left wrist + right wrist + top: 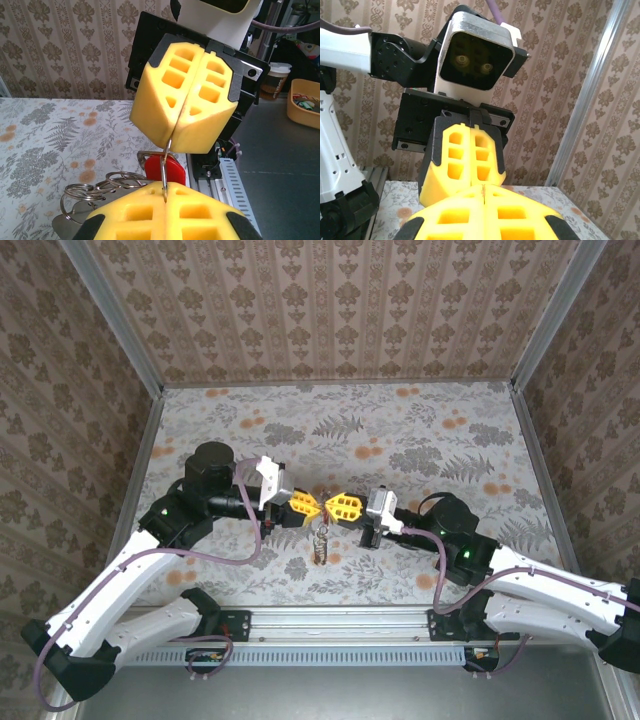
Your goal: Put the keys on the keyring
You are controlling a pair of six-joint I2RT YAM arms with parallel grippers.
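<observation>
My left gripper point(311, 506) and right gripper point(331, 507) meet tip to tip above the middle of the table, both with yellow foam pads pressed shut. In the left wrist view a thin metal keyring wire point(166, 165) runs from the seam of the right gripper point(176, 142) into the seam of my left gripper point(165, 189). A key with a red head point(172, 170) hangs just behind the wire. Several loose steel rings point(95, 189) hang to the left. From above, the bunch point(320, 542) dangles below the fingertips. The right wrist view shows the right gripper point(484, 189) against the left gripper's pads point(465, 155).
The floral tabletop point(400, 430) is walled by patterned panels on three sides. An aluminium rail point(340, 625) runs along the near edge between the arm bases. Beyond the table edge stand a paper cup point(274, 80) and a yellow bin point(305, 102).
</observation>
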